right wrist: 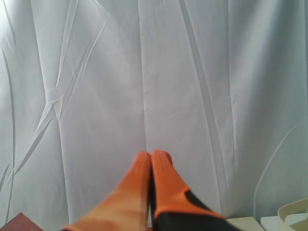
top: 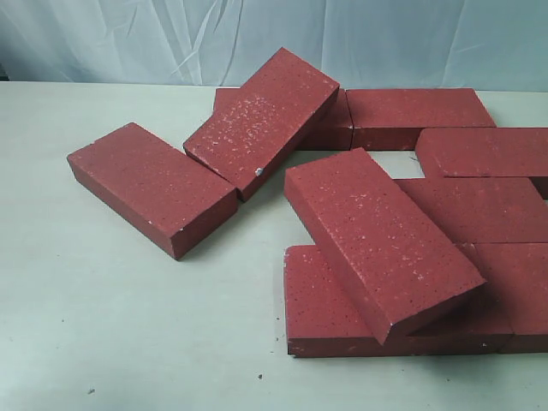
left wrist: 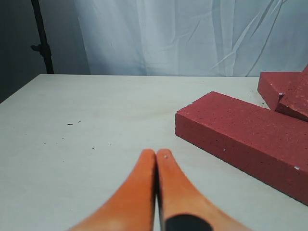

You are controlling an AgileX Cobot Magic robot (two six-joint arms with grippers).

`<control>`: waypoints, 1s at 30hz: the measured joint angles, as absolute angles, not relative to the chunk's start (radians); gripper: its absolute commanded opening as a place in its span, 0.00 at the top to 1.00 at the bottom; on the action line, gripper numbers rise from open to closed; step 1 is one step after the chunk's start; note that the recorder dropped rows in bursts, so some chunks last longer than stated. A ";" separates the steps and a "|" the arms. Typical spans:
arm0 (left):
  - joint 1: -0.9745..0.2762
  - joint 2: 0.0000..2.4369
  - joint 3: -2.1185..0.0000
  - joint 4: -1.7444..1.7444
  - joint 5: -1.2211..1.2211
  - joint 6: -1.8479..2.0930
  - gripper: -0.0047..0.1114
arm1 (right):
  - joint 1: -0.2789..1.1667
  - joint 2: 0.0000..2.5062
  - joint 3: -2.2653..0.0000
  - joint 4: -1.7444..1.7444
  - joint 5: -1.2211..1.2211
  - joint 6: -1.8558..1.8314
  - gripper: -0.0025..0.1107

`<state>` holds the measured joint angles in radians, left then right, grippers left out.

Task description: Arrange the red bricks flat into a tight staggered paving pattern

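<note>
Several dark red speckled bricks lie jumbled on the pale table [top: 128, 325]. One brick [top: 150, 187] lies flat alone at the left. Another [top: 261, 120] leans tilted against it and over a back brick. A large brick [top: 381, 240] rests slanted on top of the flat ones at the right [top: 492, 205]. Neither gripper shows in the exterior view. My left gripper [left wrist: 156, 153] is shut and empty, held well above bare table, with the lone brick [left wrist: 245, 134] ahead and to one side. My right gripper [right wrist: 151, 155] is shut, empty, raised and facing the curtain.
A white wrinkled curtain [top: 257, 38] hangs behind the table. A dark stand [left wrist: 41, 38] rises beyond the table's far corner in the left wrist view. A pale container's rim [right wrist: 293, 214] and a red brick corner [right wrist: 19, 222] show at the edges of the right wrist view.
</note>
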<state>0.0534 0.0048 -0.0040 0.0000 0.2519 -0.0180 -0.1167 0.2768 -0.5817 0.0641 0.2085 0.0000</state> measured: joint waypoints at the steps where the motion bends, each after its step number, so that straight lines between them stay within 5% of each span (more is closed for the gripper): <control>1: 0.053 0.005 -0.004 0.000 0.252 -0.018 0.96 | -0.117 0.277 -0.582 0.064 0.205 0.000 0.98; 30: 0.053 0.005 -0.004 0.000 0.252 -0.018 0.96 | -0.117 0.714 -0.905 0.125 0.834 0.000 0.98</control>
